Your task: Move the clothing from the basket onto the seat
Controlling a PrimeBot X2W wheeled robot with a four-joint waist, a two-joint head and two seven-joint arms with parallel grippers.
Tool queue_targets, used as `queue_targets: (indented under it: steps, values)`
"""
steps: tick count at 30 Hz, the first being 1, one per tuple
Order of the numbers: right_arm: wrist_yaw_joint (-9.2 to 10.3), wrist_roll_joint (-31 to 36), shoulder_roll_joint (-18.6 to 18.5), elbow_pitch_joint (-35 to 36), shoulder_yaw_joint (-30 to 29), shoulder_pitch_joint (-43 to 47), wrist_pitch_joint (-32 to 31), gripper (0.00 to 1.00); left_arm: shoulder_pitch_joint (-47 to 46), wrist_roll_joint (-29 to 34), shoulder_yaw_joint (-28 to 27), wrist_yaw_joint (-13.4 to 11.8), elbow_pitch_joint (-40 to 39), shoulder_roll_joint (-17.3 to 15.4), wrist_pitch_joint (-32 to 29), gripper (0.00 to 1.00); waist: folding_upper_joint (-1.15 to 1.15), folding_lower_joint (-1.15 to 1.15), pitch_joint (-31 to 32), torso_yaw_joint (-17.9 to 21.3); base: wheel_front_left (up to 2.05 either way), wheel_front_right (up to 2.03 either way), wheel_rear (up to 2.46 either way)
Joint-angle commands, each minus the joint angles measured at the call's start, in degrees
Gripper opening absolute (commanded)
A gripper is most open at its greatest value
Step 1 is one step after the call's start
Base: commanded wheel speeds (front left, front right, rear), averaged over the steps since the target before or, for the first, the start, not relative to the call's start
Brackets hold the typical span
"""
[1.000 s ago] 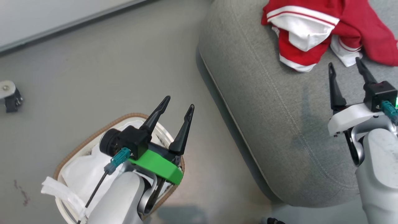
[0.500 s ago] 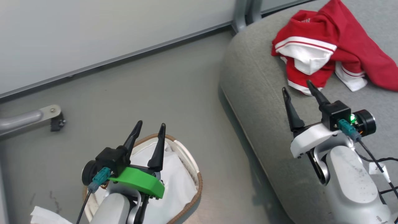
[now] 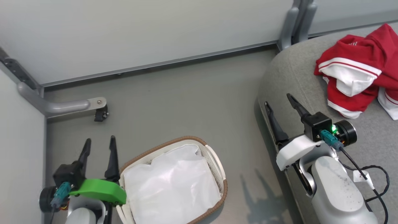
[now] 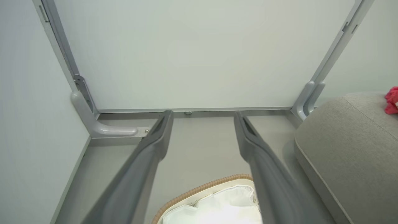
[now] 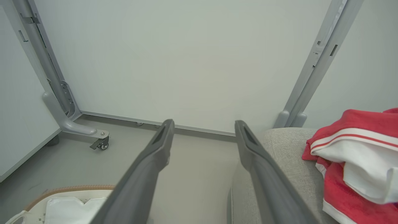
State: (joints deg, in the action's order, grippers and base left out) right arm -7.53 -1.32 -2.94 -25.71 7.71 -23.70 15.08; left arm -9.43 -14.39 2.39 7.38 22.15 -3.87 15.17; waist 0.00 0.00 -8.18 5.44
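The left hand (image 3: pixel 100 140) and right hand (image 3: pixel 278 100) hang open and empty, probably because the clothing (image 3: pixel 354 84) lies on the seat (image 3: pixel 289 71) and the basket (image 3: pixel 161 146) holds just its liner (image 3: pixel 171 186).

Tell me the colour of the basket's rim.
Brown, with a woven pattern. The basket's rim shows best in the head view.

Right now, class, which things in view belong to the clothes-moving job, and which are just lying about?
Belong to the job:
- clothing
- basket
- seat

Just lying about:
- liner sheet
- castor foot
- wall panel
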Motion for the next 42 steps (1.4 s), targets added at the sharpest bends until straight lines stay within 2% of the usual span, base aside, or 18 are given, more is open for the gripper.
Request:
queue_targets:
  steps: [1, 7, 16, 17, 20, 42]
  values:
    - [0.08, -0.49, -0.15, -0.27, 0.02, 1.27, 0.13, 1.0, 1.34, 0.61, -1.09, 0.12, 0.15, 0.34, -0.04, 1.0, 0.0, 0.0, 1.69, -1.8, 0.0, 0.0, 0.0]
    - [0.08, -2.74, -0.12, -0.42, 0.29, 3.69, 0.13, 1.0, 3.46, 2.17, -4.55, 0.12, -0.25, 0.67, -0.04, 1.0, 0.0, 0.0, 3.08, -2.56, 0.0, 0.0, 0.0]
    - [0.08, -3.76, -0.09, -0.81, 0.04, 6.09, 0.13, 1.0, 5.69, 0.3, -3.61, 0.11, 1.79, 0.84, -0.04, 1.0, 0.0, 0.0, 4.47, -1.91, 0.0, 0.0, 0.0]
    - [0.0, -3.52, 0.14, -0.9, 0.12, 5.62, 0.0, 0.0, 5.34, 0.22, -3.64, 0.0, 2.25, 0.98, -0.01, 0.0, 0.0, 0.0, 4.39, -2.02, 0.0, 0.0, 0.0]
    - [0.0, -4.12, 0.32, -1.99, 0.01, 6.53, -0.24, 0.0, 5.35, -0.34, -3.72, 0.0, 3.55, 1.26, -0.3, 0.0, 0.0, 0.0, 4.43, -2.04, 0.0, 0.0, 0.0]
    - [0.01, -28.23, 0.22, 1.97, -3.95, 9.55, -6.15, 0.0, 4.74, -21.83, -5.18, 0.04, 0.14, 1.16, -6.2, 0.0, 0.0, 0.0, 5.05, -2.63, 0.0, 0.0, 0.0]
